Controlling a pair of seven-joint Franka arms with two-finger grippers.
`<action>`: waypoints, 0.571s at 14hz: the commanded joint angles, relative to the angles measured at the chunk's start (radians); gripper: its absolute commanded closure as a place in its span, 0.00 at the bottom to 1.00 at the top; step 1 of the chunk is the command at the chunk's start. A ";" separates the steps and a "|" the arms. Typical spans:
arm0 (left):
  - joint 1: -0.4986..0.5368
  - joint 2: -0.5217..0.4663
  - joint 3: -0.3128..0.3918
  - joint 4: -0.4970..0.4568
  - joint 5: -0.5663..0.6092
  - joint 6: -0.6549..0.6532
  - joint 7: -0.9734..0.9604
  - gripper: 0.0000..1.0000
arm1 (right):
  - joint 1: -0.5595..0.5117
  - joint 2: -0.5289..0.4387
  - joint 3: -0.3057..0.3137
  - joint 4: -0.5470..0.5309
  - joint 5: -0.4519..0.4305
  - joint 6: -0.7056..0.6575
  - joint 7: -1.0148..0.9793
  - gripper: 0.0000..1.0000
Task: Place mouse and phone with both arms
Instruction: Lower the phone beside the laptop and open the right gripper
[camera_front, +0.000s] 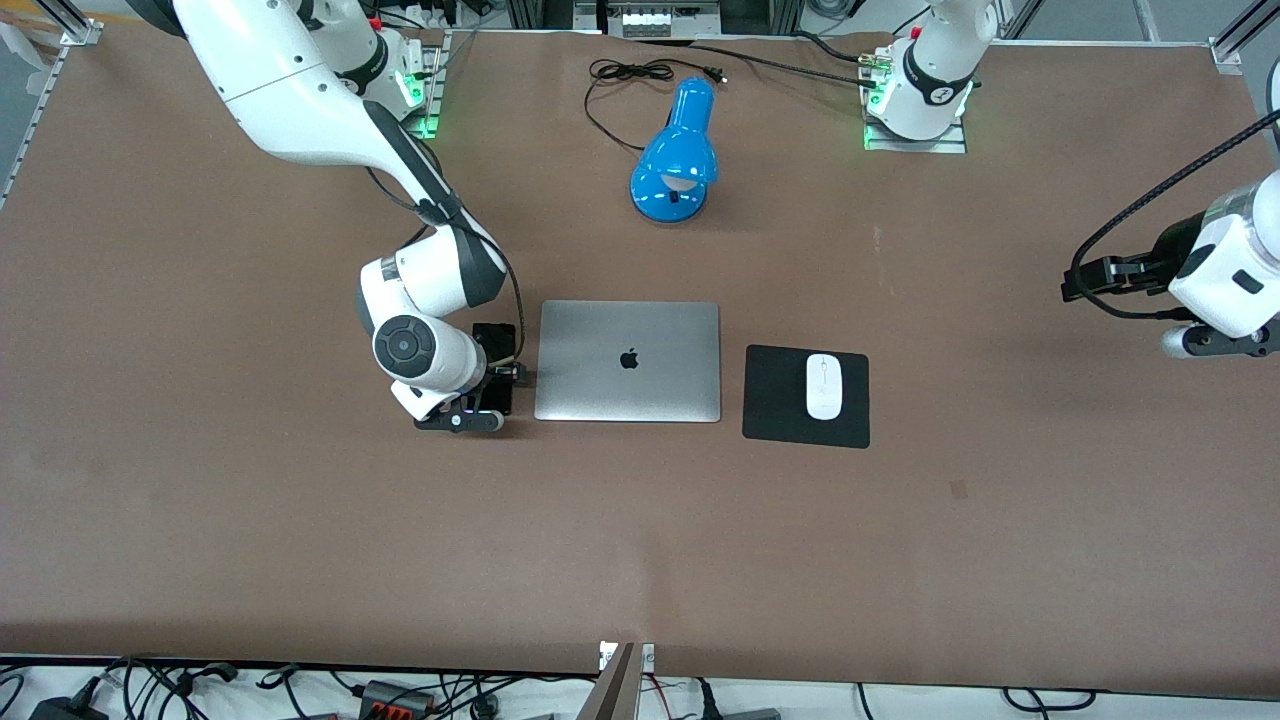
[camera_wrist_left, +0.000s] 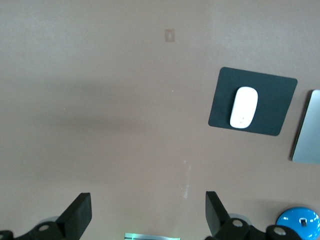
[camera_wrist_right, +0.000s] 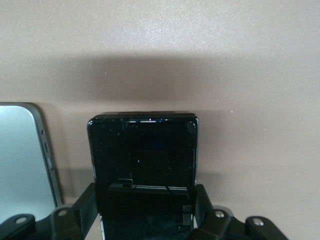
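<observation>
We judge the task about half done, with the second half close to finished. The mouse (camera_front: 824, 386) already lies on the black mouse pad (camera_front: 775, 395), which sits on the worktop (camera_front: 640, 540) beside the closed silver laptop (camera_front: 628, 361), toward the left arm's end. The left gripper (camera_wrist_left: 147, 212) hangs high over bare worktop near that end, jaws wide apart and holding nothing, and that arm is still moving.

The phone (camera_wrist_right: 142, 150) is the part in hand. The right gripper (camera_front: 492, 388) is low beside the laptop, toward the right arm's end, and in the right wrist view its jaws sit against the phone's 2 long edges. We cannot tell whether the phone rests flat on the worktop or hangs just above it. What looks left: set it down if needed, let go, and lift the right arm clear.

A blue desk lamp (camera_front: 678, 155) stands untouched between the 2 bases.
</observation>
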 joint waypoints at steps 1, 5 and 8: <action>-0.028 -0.014 -0.043 0.005 0.017 -0.030 -0.009 0.00 | 0.017 0.019 -0.007 0.021 -0.012 0.010 0.022 0.70; 0.001 -0.100 -0.039 -0.106 0.018 0.040 -0.009 0.00 | 0.023 0.023 -0.007 0.021 -0.012 0.016 0.022 0.56; 0.012 -0.210 -0.039 -0.260 0.017 0.129 0.006 0.00 | 0.009 0.008 -0.009 0.024 -0.011 0.010 0.039 0.00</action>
